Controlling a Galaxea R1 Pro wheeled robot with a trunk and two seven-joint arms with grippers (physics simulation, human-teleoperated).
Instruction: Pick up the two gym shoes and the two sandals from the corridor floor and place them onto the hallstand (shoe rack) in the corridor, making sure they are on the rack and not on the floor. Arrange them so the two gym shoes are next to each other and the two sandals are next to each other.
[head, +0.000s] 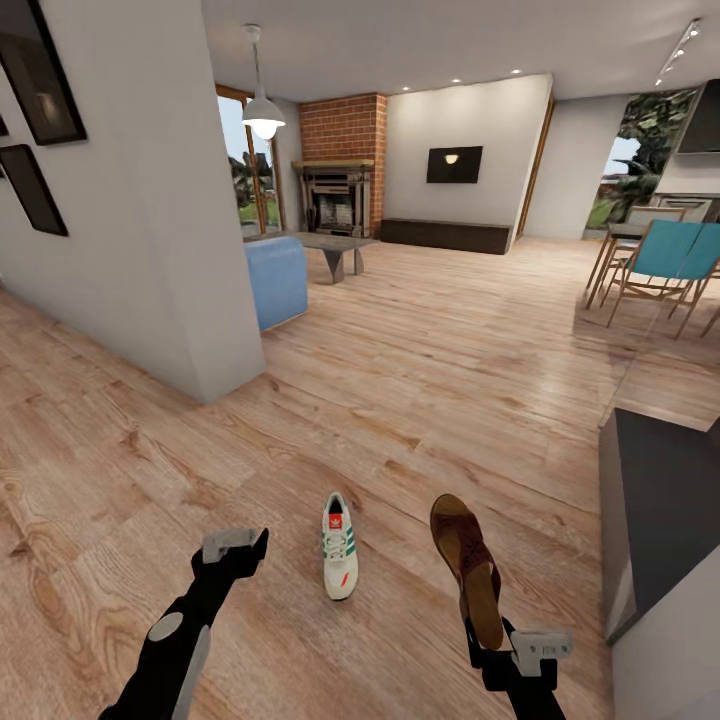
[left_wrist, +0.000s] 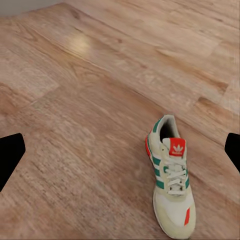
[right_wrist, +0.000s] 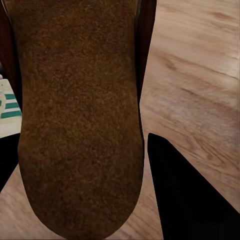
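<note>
On floor (head: 420, 380): gym shoe (head: 340, 547) btwn grippers; R gripper (head: 492, 640) clamps sandal (head: 467, 566)

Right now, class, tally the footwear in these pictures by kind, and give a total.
Gym shoes: 1, the gym shoe on the floor.
Sandals: 1, the sandal in the right gripper.
Total: 2

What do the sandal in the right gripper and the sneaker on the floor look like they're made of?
The sandal looks like dark brown leather with a tan, suede-like footbed, showing a matte, fuzzy grain in the right wrist view. The sneaker seems to be off-white fabric or suede, matte, with green stripes and orange-red patches.
</note>
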